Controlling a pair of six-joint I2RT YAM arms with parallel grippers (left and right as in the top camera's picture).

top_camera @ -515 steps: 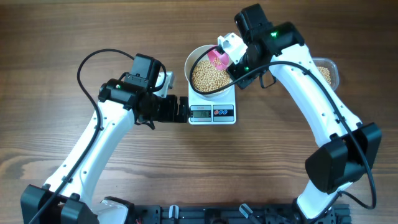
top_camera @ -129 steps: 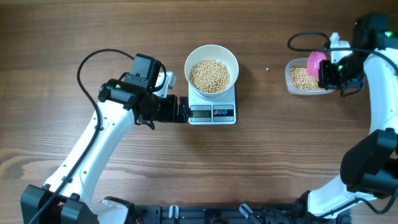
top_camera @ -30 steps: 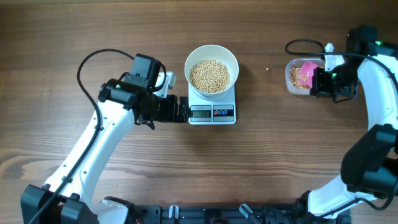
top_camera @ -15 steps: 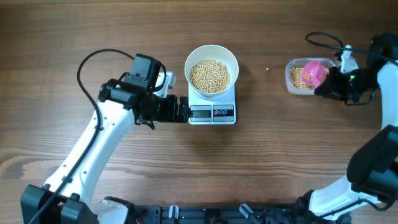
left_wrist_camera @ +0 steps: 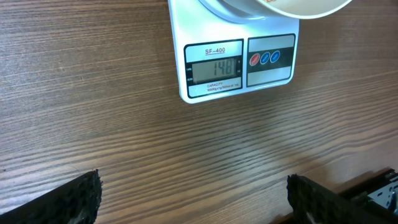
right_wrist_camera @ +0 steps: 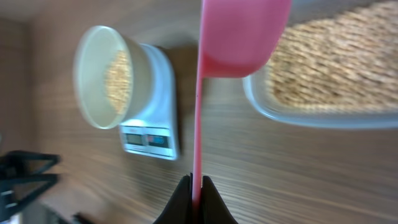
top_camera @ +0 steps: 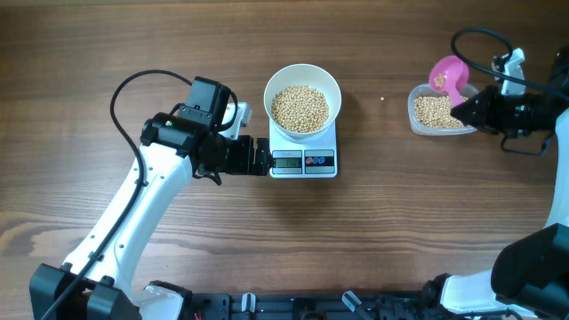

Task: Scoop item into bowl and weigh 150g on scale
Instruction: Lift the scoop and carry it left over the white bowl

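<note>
One jolt and my right hand [right_wrist_camera: 195,186], clamped on the pink plastic scoop [top_camera: 447,75], scatters small tan beans [top_camera: 433,111] across the wooden table [top_camera: 373,222].

setting: robotics lab | cue: two robot arms [top_camera: 133,209] at wood-grain table [top_camera: 356,240]

White plastic-shelled left arm [top_camera: 124,222] with chunky black joints [top_camera: 182,133], thin black cable [top_camera: 115,100] looping off it; right arm [top_camera: 514,111] same deal. Its fingertips [left_wrist_camera: 59,199] are knobbly black.
</note>
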